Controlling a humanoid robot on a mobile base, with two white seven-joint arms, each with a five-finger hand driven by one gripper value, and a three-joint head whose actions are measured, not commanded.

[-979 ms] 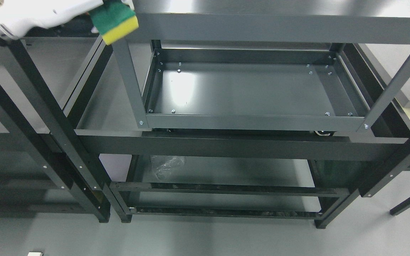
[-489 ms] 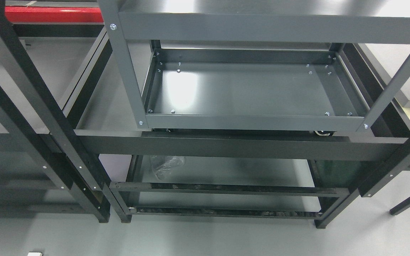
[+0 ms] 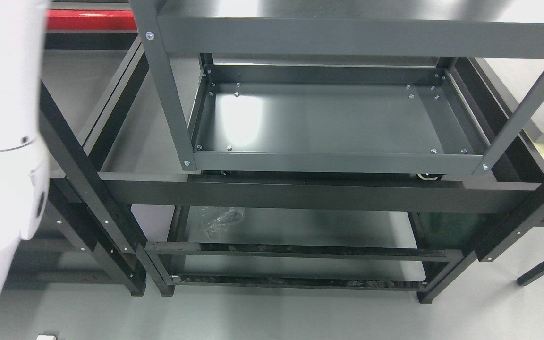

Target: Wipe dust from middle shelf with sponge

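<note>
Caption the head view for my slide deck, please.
White left arm rises at the frame's left beside the grey shelf; no sponge or hand in view.

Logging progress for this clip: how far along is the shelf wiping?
Nothing looks done: the middle shelf shows no wiping contact. In hand: only the white left arm at the picture's left edge; its hand and any sponge are out of view. The wipe itself remains.

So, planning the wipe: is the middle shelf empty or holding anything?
Empty: the middle shelf shows only bare grey metal and screw heads inside its rim.
</note>
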